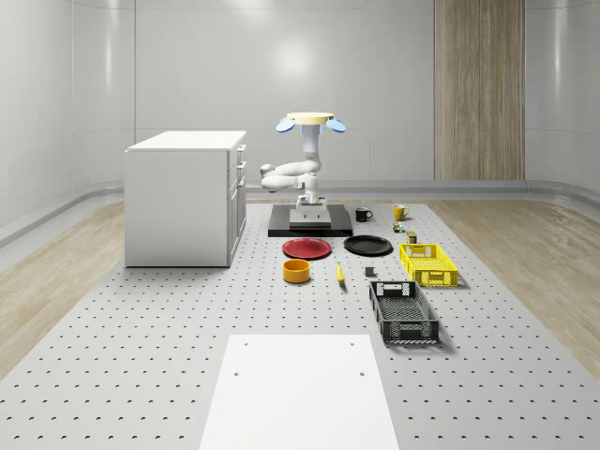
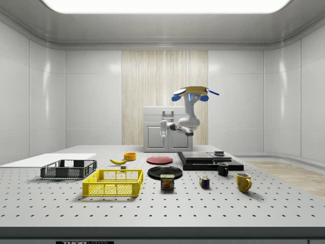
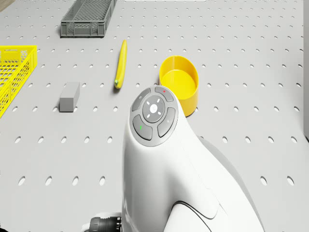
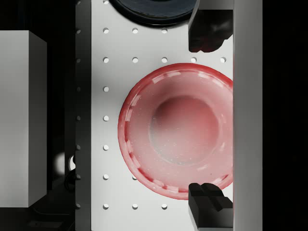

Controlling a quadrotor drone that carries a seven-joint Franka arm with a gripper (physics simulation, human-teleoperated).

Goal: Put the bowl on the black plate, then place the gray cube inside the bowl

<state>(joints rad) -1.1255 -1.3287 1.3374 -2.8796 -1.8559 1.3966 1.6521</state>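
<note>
Drone (image 1: 310, 120) hovering above dark platform (image 1: 310, 228). Claw (image 4: 210, 114) spread, empty, apparently over red plate (image 4: 180, 130). Yellow bowl (image 1: 296, 271) beyond it, untouched; black plate (image 1: 367, 246) alongside. First step pending: descend onto bowl rim.

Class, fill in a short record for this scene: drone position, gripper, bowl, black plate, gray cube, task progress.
drone: hovers above the black base platform
gripper: fingers open, high above the red plate
bowl: yellow, on the table, in front of the red plate in the whole-scene view
black plate: beside the red plate, bare
gray cube: on the table, between banana and yellow crate
progress: nothing moved yet
</note>
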